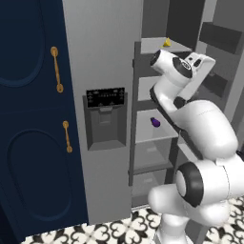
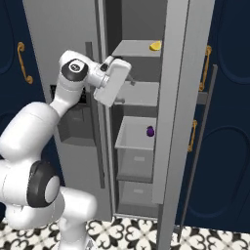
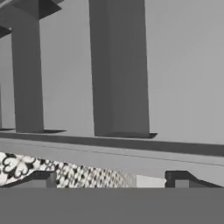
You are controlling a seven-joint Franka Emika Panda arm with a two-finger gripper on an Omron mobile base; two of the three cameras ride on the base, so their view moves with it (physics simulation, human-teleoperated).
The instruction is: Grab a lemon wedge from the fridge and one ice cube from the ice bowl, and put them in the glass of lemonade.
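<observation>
Fridge (image 1: pixel 102 57): right door open, shelves exposed. Lemon wedge (image 2: pixel 155 46) lies on the top shelf; an eggplant (image 2: pixel 150 131) sits 2 shelves lower. Gripper (image 3: pixel 111 177) is in front of the fridge below the wedge, jaws spread wide, holding nothing.

— What do we have around us here?

— We see tall navy cabinets (image 1: pixel 28 119) with arched panel fronts and gold handles (image 1: pixel 57 69) on the left, and more navy cabinets (image 2: pixel 229 122) with gold handles on the right.

— And underfoot?

— We stand on a floor (image 1: pixel 124 228) of white tiles with a black floral pattern. The light is even, with soft shadows only.
</observation>
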